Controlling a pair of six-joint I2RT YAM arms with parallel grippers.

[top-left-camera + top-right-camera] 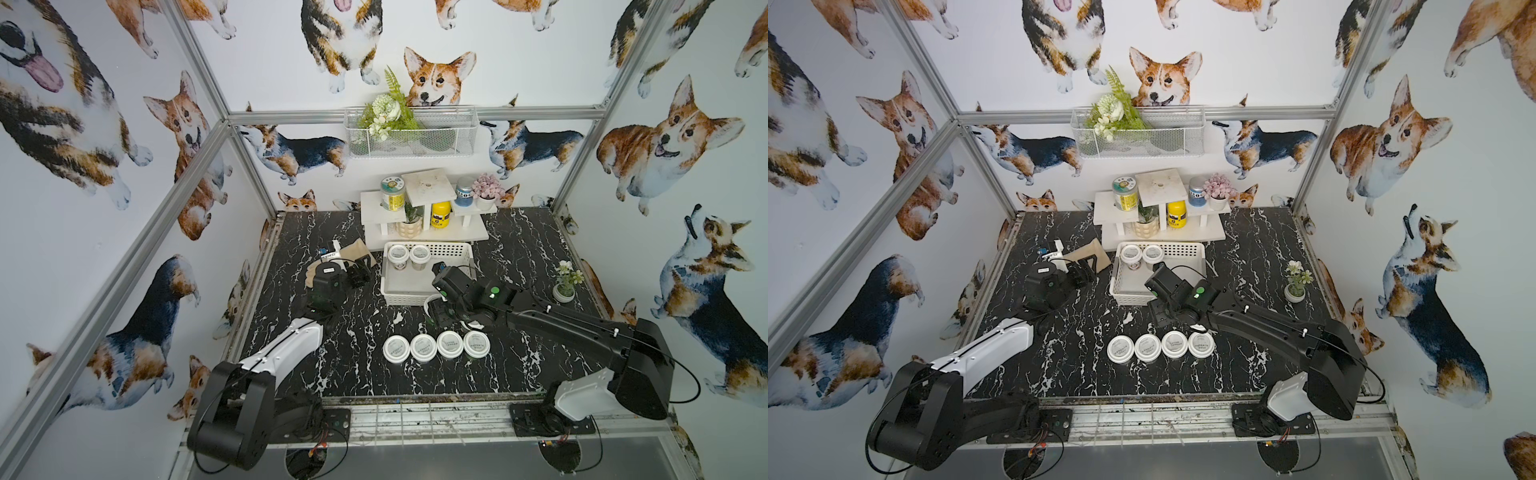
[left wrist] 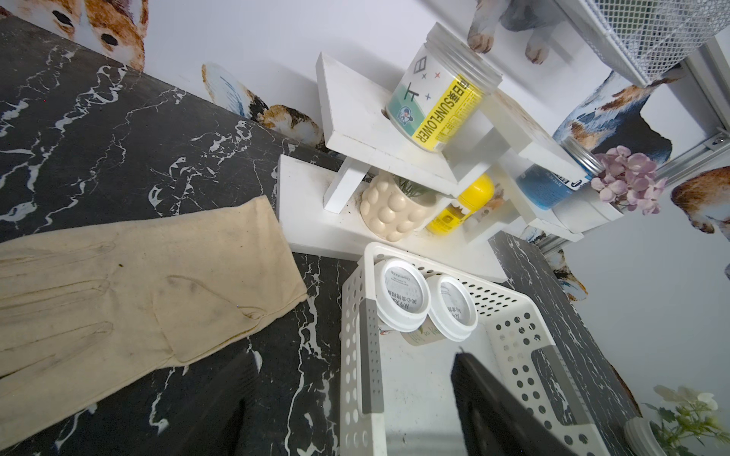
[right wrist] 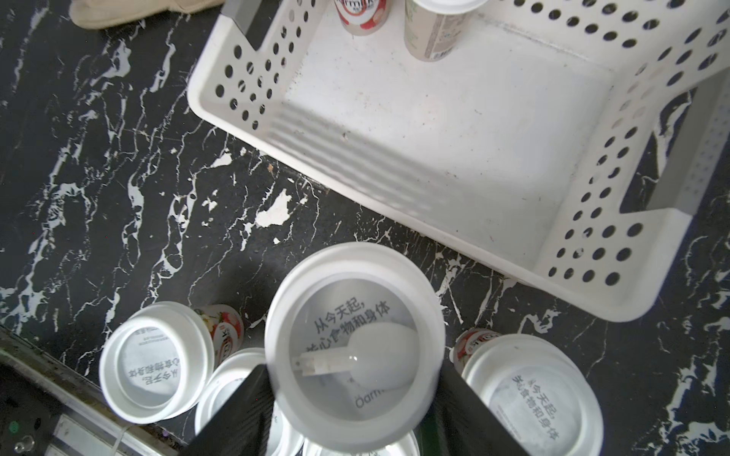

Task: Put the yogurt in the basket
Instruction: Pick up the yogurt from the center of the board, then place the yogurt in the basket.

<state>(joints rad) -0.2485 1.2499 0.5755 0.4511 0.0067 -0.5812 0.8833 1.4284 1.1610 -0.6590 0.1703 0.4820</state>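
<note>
My right gripper is shut on a yogurt, a white-lidded jar held above the table just in front of the basket. Other yogurt jars stand below and beside it. In both top views a row of several yogurts stands in the middle of the table, near my right gripper. Two yogurts stand in the white perforated basket at its far left corner. My left gripper is open, both fingers left of the basket.
A beige glove lies on the black marble table left of the basket. A white tiered shelf with jars, a yellow bottle and pots stands behind the basket. A small potted plant stands at the right. A wire basket with flowers hangs on the back wall.
</note>
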